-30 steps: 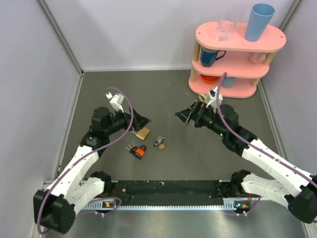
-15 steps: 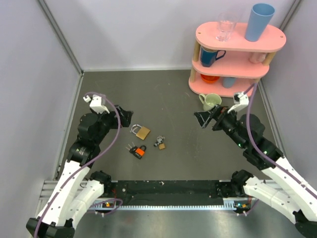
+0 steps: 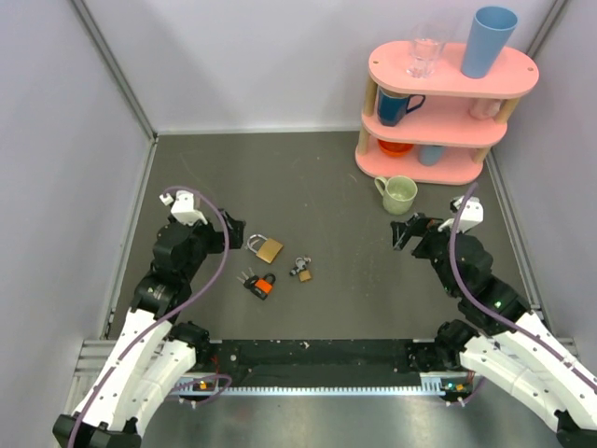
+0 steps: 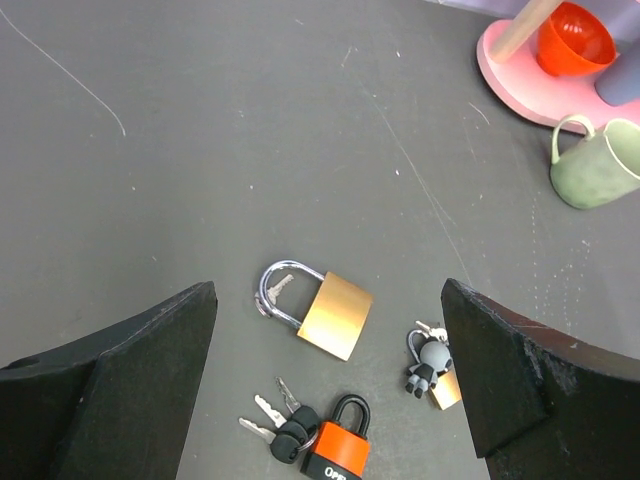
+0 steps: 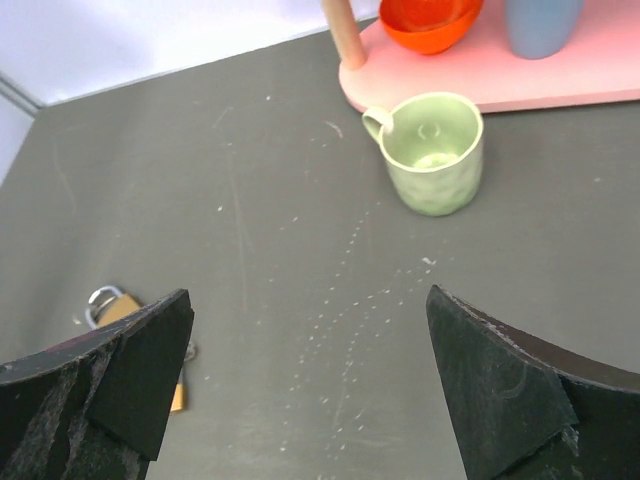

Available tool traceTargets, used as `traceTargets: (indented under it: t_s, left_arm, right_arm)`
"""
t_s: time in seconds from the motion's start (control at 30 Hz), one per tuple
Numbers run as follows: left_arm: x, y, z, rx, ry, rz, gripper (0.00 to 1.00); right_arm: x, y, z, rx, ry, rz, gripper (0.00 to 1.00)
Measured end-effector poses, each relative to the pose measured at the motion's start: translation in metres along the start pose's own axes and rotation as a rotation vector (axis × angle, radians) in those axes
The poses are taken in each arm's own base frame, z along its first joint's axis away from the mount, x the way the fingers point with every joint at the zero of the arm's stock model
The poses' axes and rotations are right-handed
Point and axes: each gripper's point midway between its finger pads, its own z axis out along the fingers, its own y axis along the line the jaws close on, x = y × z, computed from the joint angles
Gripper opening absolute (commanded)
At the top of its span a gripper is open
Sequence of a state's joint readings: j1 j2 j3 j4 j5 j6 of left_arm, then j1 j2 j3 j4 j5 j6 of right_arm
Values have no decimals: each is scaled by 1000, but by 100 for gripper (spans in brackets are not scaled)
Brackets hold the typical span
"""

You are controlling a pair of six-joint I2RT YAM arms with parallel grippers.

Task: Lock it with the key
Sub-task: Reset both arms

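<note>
The orange-and-black padlock [image 3: 263,287] lies flat on the grey table, its shackle closed; it also shows in the left wrist view [image 4: 340,448]. A small bunch of thin silver keys [image 3: 244,276] with black heads lies against its left side, fanned out in the left wrist view [image 4: 262,410]. My left gripper [image 3: 229,239] is open and empty, above and left of the locks [image 4: 328,300]. My right gripper [image 3: 407,231] is open and empty over bare table, far right of them [image 5: 308,295].
A large brass padlock [image 3: 268,248] with a silver shackle lies just beyond the orange one. A tiny brass padlock with a grey figure [image 3: 302,270] lies to their right. A green mug [image 3: 399,194] stands before the pink shelf [image 3: 448,103] at the back right.
The arms have moved apart. The left gripper moved left off the brass padlock. The right gripper moved right, away from the middle.
</note>
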State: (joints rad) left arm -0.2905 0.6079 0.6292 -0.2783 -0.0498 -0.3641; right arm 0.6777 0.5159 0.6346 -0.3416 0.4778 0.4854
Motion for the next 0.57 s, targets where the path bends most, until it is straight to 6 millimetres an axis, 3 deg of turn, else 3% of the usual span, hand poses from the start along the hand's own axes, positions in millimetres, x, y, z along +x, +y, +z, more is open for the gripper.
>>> traceTargets:
  t_s: [0.17,0.4,0.5,0.57]
  left_arm:
    - [10,-4,4,36,11,0,99]
    - [13,-23,7,165,-1,42,99]
    - [13,-26,9,199,-34,56,95]
    - [14,-27,9,219,-70,60,99]
  right_arm:
    - [-4,-10,3,35,-38,-84,99]
    - [18,-23,15,27,-76,-229,99]
    - [20,-37,19,64,-124,-283,99]
    - [16,-54,23,120,-163,-296,99]
